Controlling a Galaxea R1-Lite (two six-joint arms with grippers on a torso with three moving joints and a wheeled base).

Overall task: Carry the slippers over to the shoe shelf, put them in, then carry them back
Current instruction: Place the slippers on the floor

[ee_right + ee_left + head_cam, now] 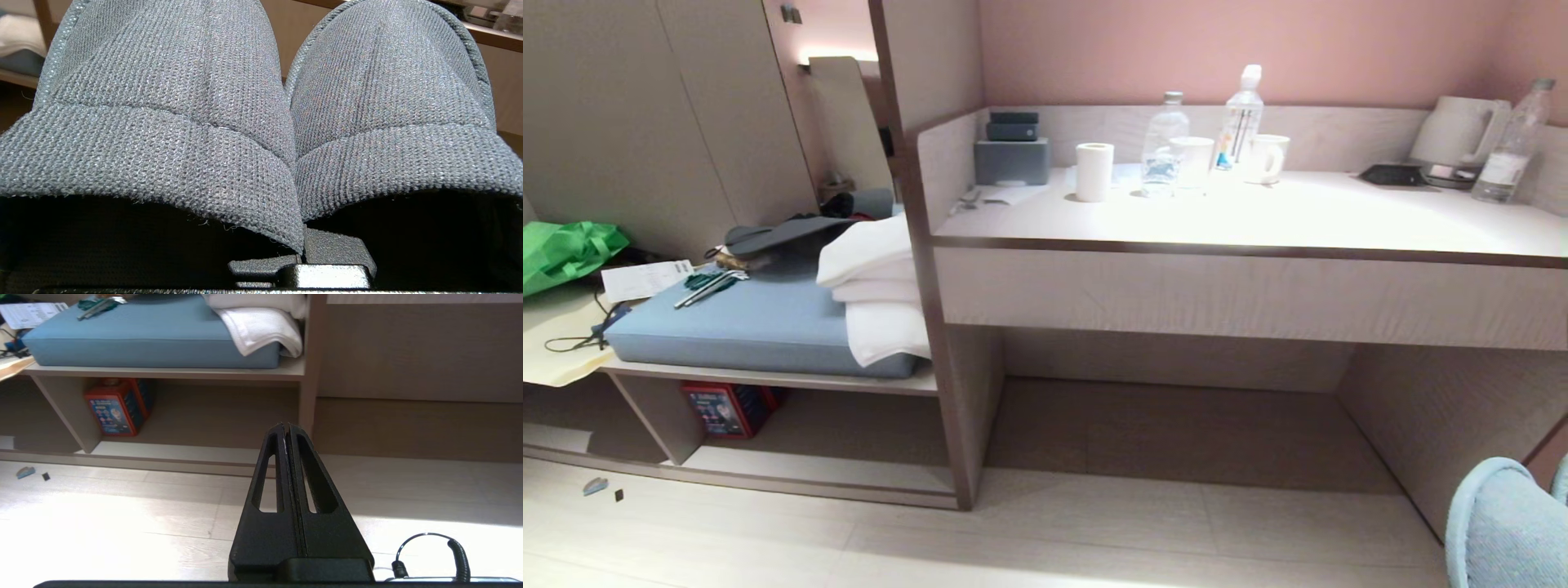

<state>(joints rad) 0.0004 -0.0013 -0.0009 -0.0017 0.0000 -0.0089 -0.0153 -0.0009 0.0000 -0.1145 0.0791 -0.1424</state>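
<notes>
Slippers (261, 122) fill the right wrist view, side by side and touching, their inner edges clamped in the right hand (304, 245). Left hand (287, 426) hangs clenched and empty above the floor (122, 518), facing the shoe shelf (825, 469), whose cubby holds only a red box (727, 408). Bottles, mugs and a kettle stand on the counter (1258, 220).

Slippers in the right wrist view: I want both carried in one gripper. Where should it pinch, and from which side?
Pinch the two touching inner edges of the uppers together, from the open heel side. The slippers sit side by side, toes away, and the right gripper is shut on exactly that seam.
</notes>
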